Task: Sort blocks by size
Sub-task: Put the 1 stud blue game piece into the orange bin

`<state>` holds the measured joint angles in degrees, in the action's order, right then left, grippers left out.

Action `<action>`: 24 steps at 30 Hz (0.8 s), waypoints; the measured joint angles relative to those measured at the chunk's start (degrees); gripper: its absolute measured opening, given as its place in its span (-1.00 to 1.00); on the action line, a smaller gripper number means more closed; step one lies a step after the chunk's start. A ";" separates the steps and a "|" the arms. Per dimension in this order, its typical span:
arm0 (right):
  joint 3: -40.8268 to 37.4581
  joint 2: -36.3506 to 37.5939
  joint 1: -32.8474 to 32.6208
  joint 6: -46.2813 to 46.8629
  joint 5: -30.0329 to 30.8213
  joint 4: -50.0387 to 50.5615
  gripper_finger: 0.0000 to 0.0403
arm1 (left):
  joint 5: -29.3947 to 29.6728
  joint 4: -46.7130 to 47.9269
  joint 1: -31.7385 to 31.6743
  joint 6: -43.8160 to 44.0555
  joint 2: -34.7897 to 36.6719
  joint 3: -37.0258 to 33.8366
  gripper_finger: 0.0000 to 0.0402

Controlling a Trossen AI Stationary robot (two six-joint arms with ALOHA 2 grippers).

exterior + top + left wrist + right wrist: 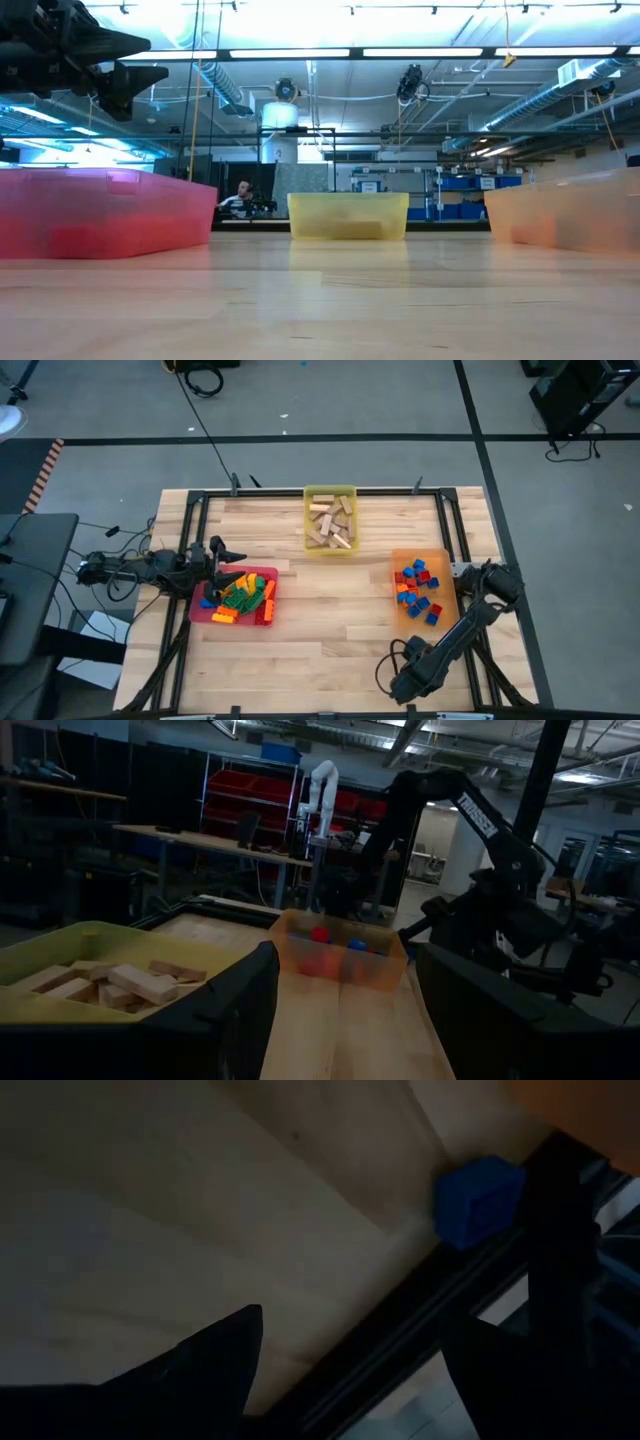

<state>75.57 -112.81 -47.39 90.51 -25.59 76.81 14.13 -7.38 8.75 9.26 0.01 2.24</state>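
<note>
On table, far centre: yellow tray [312, 495] holding the tan wooden blocks [330, 522], loosely piled, some overlapping
Left side of table: red tray [270, 575] with the long bricks [243, 597], a green, yellow, orange and red heap that fills most of the tray
Right side of table: orange tray [440, 560] with the small bricks [418, 586], blue and red, scattered in a loose cluster and mostly touching one another
Left gripper [228, 552]: hangs above the far left corner of the red tray, off the table surface; fingers apart with nothing between them; the left wrist view looks past them toward the yellow and orange trays
Left gripper, low view: seen at the top left [150, 58], well above the red tray's wall
Right gripper [403, 685]: low near the table's front edge, in front of the orange tray and apart from it; arm stretched diagonally from its base by the table's right rail
Right gripper fingers: spread wide, empty gap between them [360, 1330]
Loose blue brick [478, 1200]: only in the right wrist view, on the wood at the table's edge, against the black frame rail [400, 1345]; outside any tray, beyond the fingertips and not touching them
Table middle: bare wood [330, 610] between the three trays
Background: a person [240, 195] far off in the room behind the table, seen in the low view
</note>
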 joint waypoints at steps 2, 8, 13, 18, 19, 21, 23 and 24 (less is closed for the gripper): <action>-1.06 -0.55 -0.87 1.18 0.32 -0.29 0.55 | 0.00 0.00 0.00 0.00 0.00 0.00 0.22; -7.70 2.09 -3.41 11.13 -0.17 -2.20 0.48 | 0.00 -0.02 0.00 0.00 0.00 0.00 0.22; -8.11 3.34 -3.22 11.97 1.87 0.60 0.34 | 0.00 -0.02 0.00 0.00 0.00 0.00 0.22; -9.94 3.34 -3.33 11.53 4.72 -2.42 0.21 | 0.00 -0.02 0.00 0.00 0.00 0.00 0.22; -10.88 3.34 -3.47 11.55 4.75 -4.04 0.20 | 0.00 -0.02 0.00 0.00 0.00 0.00 0.22; -12.49 3.32 -3.68 11.54 4.88 -6.68 0.17 | 0.00 -0.02 0.00 0.00 0.00 0.00 0.22; -13.38 3.32 -3.92 11.67 4.90 -7.38 0.16 | 0.00 -0.02 0.00 0.00 0.00 0.00 0.22; -13.62 3.32 -4.07 11.81 4.94 -7.03 0.15 | 0.00 -0.02 0.00 0.00 0.00 0.00 0.22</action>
<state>61.95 -109.49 -51.46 102.32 -20.66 69.77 14.13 -7.40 8.75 9.26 0.01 2.24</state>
